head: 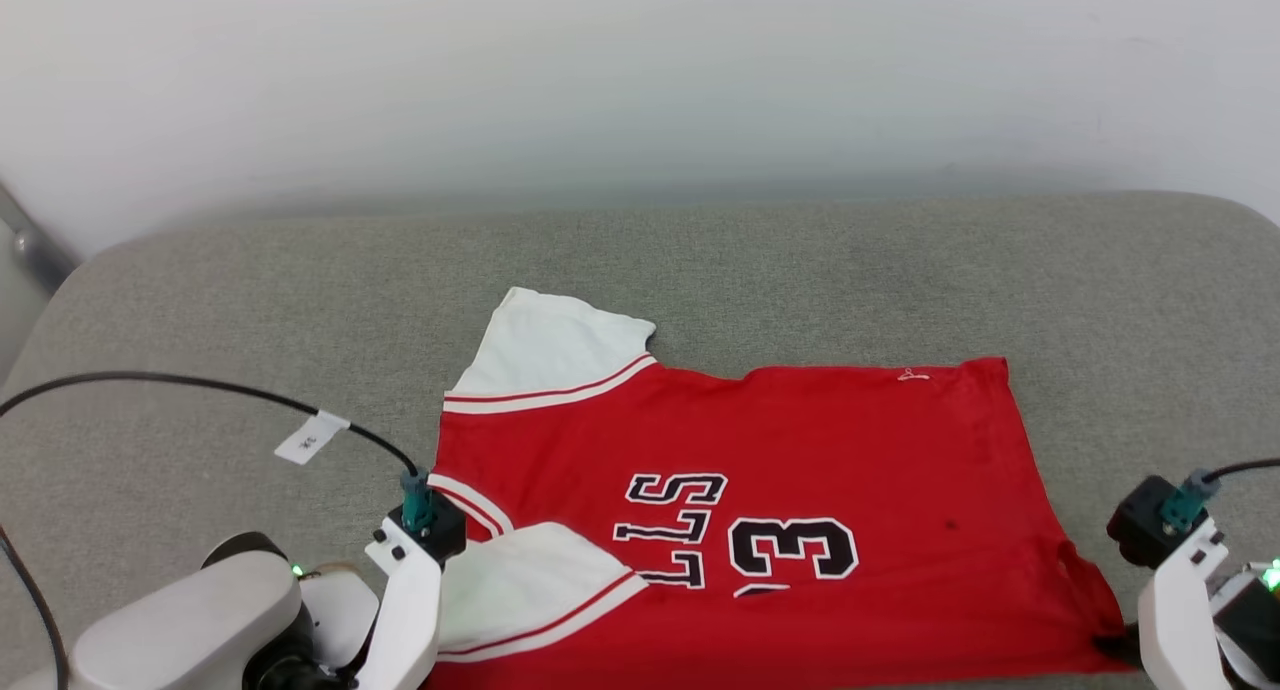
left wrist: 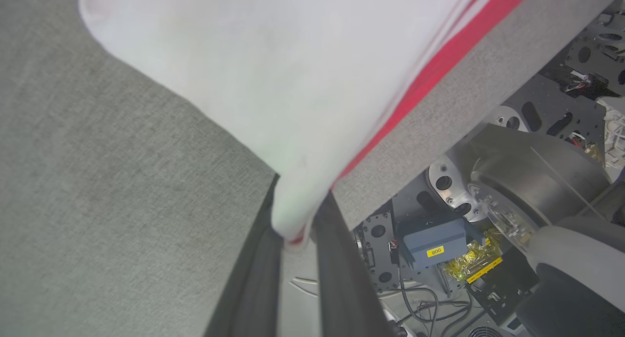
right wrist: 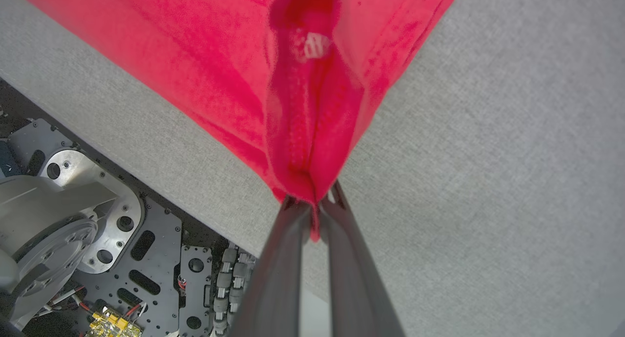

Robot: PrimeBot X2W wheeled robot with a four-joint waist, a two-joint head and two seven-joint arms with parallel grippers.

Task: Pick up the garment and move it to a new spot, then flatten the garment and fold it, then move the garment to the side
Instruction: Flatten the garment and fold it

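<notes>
Two dark fingers of the left gripper rise from the bottom centre of the left wrist view, pressed together on a corner of the white sleeve with its red edge stripe. The right gripper, at the bottom centre of the right wrist view, is likewise clamped, pinching a bunched red corner of the garment, whose cloth fans out toward the top of that frame.

From the head view the garment lies front up on a grey fabric-covered surface, reaching from the centre of the frame to the lower right and touching the bottom edge. Its neck end is toward the left and its hem toward the right. Black, white-outlined letters and a figure 3 sit at lower centre, partly lost under a fold. One white sleeve points toward the upper left of the shirt; the other lies at lower left, just beside the pale left forearm. The right forearm stands at the lower right corner, beside the hem.

A black cable with a white tag arcs across the left of the frame. A pale wall runs along the top. Both wrist views show the robot's metal base below the surface's edge.
</notes>
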